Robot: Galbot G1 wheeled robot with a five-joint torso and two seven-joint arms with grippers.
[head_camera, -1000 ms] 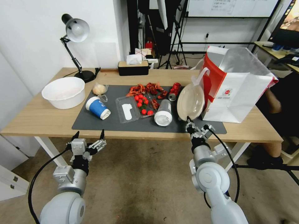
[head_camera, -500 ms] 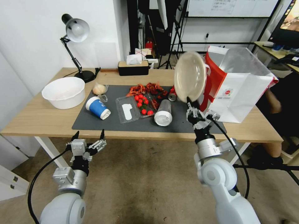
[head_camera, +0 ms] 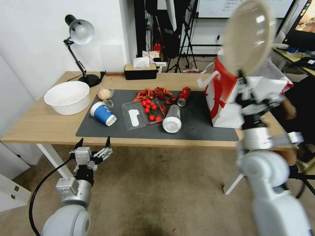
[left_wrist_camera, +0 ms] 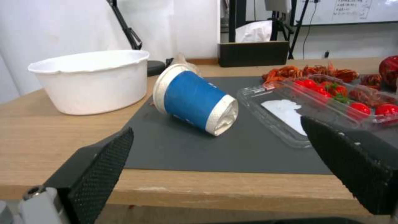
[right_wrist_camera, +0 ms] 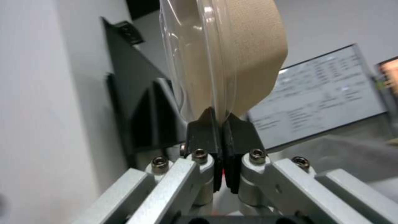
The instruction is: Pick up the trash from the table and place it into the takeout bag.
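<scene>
Above white-and-red paper takeout bag point(head_camera: 244, 98), right gripper point(head_camera: 242, 76) pinches beige lidded paper bowl point(head_camera: 247, 36) by its rim; best lowered edge-first; left gripper point(head_camera: 93, 143) gapes below.

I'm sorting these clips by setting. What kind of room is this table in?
Probably a lab or studio workspace, not a home: behind the table stand black tripods, a whiteboard hangs on the far wall, and another desk carries a monitor.

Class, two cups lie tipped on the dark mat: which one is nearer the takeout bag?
The grey cup with white lid; the blue cup lies farther left.
</scene>
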